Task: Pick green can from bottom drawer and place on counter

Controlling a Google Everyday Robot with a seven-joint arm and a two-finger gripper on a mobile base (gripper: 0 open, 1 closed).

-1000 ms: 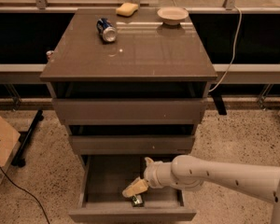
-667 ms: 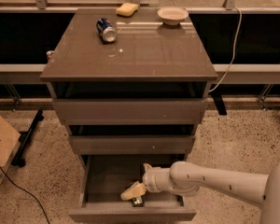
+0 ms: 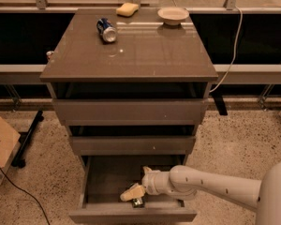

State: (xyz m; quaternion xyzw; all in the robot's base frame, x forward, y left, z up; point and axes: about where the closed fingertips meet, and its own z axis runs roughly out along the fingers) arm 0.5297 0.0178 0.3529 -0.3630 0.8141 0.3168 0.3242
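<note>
The bottom drawer [image 3: 103,182] is pulled open at the foot of the cabinet. My white arm reaches into it from the right. My gripper [image 3: 132,192] is low inside the drawer near its front wall. The green can [image 3: 138,202] shows only as a small dark and green piece right under and in front of the gripper, against the drawer's front edge. The gripper hides most of the can, but it is open and does not have hold of it. The counter [image 3: 150,50] is the glossy grey-brown top of the cabinet.
On the counter lie a blue can [image 3: 106,30] on its side, a yellow sponge [image 3: 127,9] and a pale bowl [image 3: 173,15] at the back. The two upper drawers [image 3: 131,111] stand slightly out above the bottom one. A cardboard box [image 3: 0,149] and a cable lie on the floor at left.
My gripper has moved slightly left and down in the bottom drawer, closer onto the green can. Nothing on the counter has moved.
</note>
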